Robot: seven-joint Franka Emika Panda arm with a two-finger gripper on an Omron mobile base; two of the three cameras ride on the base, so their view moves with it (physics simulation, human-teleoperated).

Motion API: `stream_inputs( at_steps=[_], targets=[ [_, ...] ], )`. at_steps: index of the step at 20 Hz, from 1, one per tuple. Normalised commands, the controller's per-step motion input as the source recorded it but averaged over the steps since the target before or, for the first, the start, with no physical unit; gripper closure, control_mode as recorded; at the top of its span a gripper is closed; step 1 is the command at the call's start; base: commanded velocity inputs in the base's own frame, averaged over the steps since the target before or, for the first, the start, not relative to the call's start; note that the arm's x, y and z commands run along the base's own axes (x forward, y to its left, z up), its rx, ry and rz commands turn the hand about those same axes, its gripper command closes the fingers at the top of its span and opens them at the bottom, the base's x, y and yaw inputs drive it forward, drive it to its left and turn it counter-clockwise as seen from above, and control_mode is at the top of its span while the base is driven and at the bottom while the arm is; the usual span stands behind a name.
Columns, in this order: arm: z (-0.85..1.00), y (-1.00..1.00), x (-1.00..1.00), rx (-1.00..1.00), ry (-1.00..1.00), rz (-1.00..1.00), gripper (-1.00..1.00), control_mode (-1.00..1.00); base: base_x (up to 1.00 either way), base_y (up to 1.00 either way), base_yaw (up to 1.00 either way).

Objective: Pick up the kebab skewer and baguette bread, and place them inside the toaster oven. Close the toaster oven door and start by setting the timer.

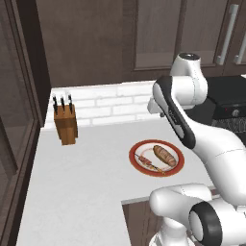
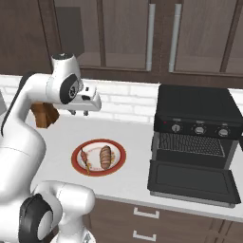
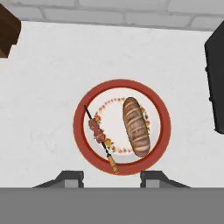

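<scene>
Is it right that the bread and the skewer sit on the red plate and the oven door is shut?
Not quite. The toaster oven door is open, folded down flat, as the right base view shows. The baguette bread and kebab skewer do sit on the red plate.

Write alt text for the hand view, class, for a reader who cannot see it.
A red-rimmed plate on a white counter holds a kebab skewer beside a baguette bread. The gripper hovers above with its jaws apart, and the side of the toaster oven shows at the right edge.

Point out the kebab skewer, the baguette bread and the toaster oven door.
kebab skewer (image 3: 100, 134): hand view, meat chunks mid-stick.
baguette bread (image 3: 135, 127): hand view, middle of crust.
toaster oven door (image 2: 192, 179): right base view, opened glass panel.
</scene>
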Motion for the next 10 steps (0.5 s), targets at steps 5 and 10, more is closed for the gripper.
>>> stream_inputs(
  at_steps=[5, 10],
  targets=[
    [-0.21, -0.71, -0.24, 0.06, -0.03, 0.0, -1.0, -1.0, 0.0, 0.0, 0.0],
    [-0.48, -1.0, -0.23, 0.16, -0.07, 0.02, -1.0, -1.0, 0.0, 0.0, 0.0]
  ],
)
